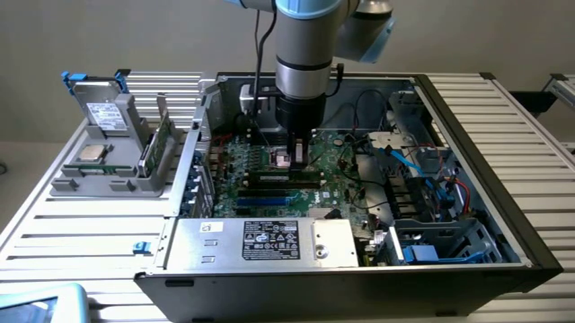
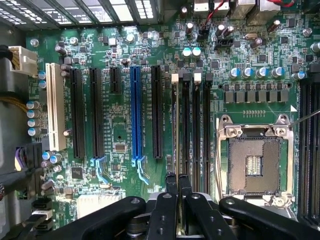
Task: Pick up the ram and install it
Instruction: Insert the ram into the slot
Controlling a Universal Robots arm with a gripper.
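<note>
Between slim black tool (image 2: 178, 186) fingers, thin flat ram (image 2: 175, 125) edge-on.

Cables (image 1: 406, 163) crowd the claw (image 1: 292, 163) on the exterior view's right; above, open.

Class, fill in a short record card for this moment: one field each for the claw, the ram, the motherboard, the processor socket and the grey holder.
claw: shut on the ram, low over the motherboard
ram: edge-on in the wrist view, in line with the outermost of the memory slots; seated or not cannot be told
motherboard: lying inside the open computer case
processor socket: empty, beside the memory slots
grey holder: outside the case, at the exterior view's left, carrying a square silver chip
</note>
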